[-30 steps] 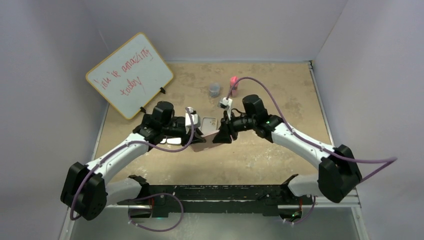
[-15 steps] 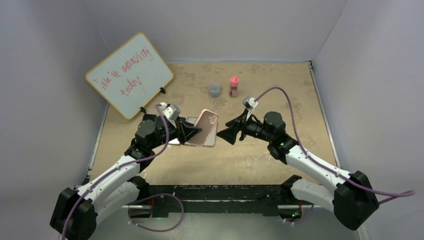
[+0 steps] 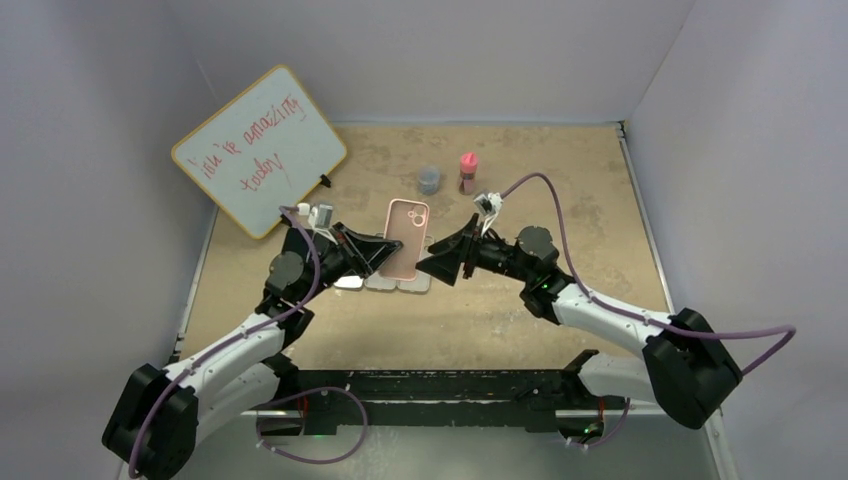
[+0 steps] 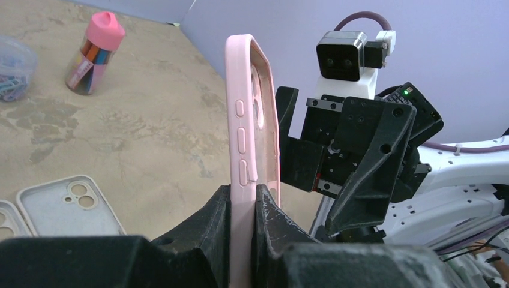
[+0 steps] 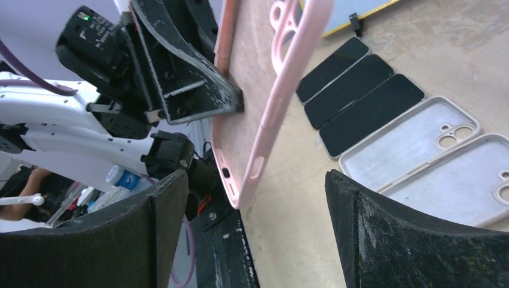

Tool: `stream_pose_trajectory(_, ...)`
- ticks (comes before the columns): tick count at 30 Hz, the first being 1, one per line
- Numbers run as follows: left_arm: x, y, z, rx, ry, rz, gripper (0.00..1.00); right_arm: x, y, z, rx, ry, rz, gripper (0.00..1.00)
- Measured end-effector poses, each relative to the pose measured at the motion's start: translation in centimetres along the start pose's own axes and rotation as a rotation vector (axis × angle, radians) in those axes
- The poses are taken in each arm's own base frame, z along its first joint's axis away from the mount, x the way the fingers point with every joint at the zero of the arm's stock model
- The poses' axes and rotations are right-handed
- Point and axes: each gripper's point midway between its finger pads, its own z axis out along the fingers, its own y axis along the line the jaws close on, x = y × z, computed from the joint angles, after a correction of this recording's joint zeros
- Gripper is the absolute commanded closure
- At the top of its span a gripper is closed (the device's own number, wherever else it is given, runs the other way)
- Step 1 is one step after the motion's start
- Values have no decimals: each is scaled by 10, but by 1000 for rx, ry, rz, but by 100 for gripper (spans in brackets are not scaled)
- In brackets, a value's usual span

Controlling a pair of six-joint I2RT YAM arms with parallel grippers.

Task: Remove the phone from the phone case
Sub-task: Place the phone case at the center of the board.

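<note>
Pink phone case (image 4: 243,120) stands upright and edge-on, pinched at its bottom by the left gripper (image 4: 243,201). Right gripper (image 4: 327,150) sits just behind it, and there's a white case (image 4: 69,204) lying flat bottom-left.

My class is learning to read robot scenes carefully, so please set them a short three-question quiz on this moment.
1. True or false: the left gripper is shut on the edge of the pink case, holding it off the table.
2. In the right wrist view, how many pale cases lie flat on the table? A one, B two, C four.
3. In one word, is the right gripper open or shut?

Key: 1 true; 2 B; 3 open.
</note>
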Motion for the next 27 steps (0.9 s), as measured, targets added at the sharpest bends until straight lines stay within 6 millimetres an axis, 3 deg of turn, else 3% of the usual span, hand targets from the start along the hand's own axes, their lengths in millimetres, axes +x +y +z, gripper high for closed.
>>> stream_pose_trajectory(3, 4, 1, 0, 0, 4, -34, 100, 0, 5, 6, -24, -1, 14, 26)
stream_pose_trajectory(6, 5, -3, 2, 19, -2, -54, 100, -2, 8, 13, -37, -2, 24, 46)
stream_pose_trajectory(10, 5, -6, 1, 34, -9, -67, 99, -4, 7, 18, -39, -4, 37, 84)
stream_pose_trajectory(12, 5, -6, 1, 33, -10, -65, 90, -2, 6, 19, -35, 1, 47, 100)
stream_pose_trajectory(17, 2, -7, -6, 11, -16, -4, 57, 2, 2, 19, -16, 19, 61, 100)
stream_pose_trajectory(20, -10, -2, -13, -57, -47, 80, 41, 9, -6, 17, 30, 46, 83, 100)
stream_pose_trajectory(23, -30, 7, -19, -180, -66, 182, 31, 16, -25, 12, 132, 82, 109, 100)
stream_pose_trajectory(27, -67, 15, -31, -351, -89, 337, 25, 19, -63, -7, 288, 108, 162, 100)
